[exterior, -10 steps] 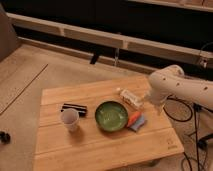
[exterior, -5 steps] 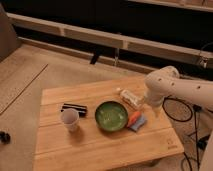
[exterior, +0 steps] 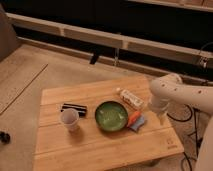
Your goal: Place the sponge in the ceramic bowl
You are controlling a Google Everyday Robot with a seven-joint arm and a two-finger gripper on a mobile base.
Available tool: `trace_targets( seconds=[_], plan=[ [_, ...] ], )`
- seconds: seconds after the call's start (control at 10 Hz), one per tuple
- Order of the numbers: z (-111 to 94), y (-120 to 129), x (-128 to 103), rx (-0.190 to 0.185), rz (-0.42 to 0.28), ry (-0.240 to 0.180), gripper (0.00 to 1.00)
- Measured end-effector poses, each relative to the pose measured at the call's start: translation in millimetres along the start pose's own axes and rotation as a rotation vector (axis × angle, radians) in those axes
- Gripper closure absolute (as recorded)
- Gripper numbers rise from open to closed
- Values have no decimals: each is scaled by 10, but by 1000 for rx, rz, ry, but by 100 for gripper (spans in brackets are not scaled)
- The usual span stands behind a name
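Observation:
The sponge is a small light-blue pad lying flat on the wooden table, just right of the ceramic bowl. The bowl is round, glossy green and has nothing in it. An orange carrot-like object lies between the bowl's rim and the sponge, touching both. My white arm bends in from the right. Its gripper points down over the table's right side, a short way right of the sponge and above it. Nothing shows in the gripper.
A white oblong packet lies behind the bowl, close to the arm. A white cup and a flat black object stand left of the bowl. The table's right edge runs near the gripper. Cables hang at far right.
The arm has shifted only slightly, its gripper staying just right of the sponge. The sponge, bowl and other objects have not moved.

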Motion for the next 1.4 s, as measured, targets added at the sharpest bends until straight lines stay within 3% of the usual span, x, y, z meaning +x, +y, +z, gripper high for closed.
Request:
trace_targets(
  seconds=[0.3,0.5,0.7,1.2,1.4],
  plan=[
    [270,-135,-9,-9,79,64,35],
    [408,-125,-10,-8,86,90,35],
    [516,-57,-12,5,64,105,35],
    [586,412,124,22,-75,102,35],
    [647,439,206,34,-98,112,35]
  ],
)
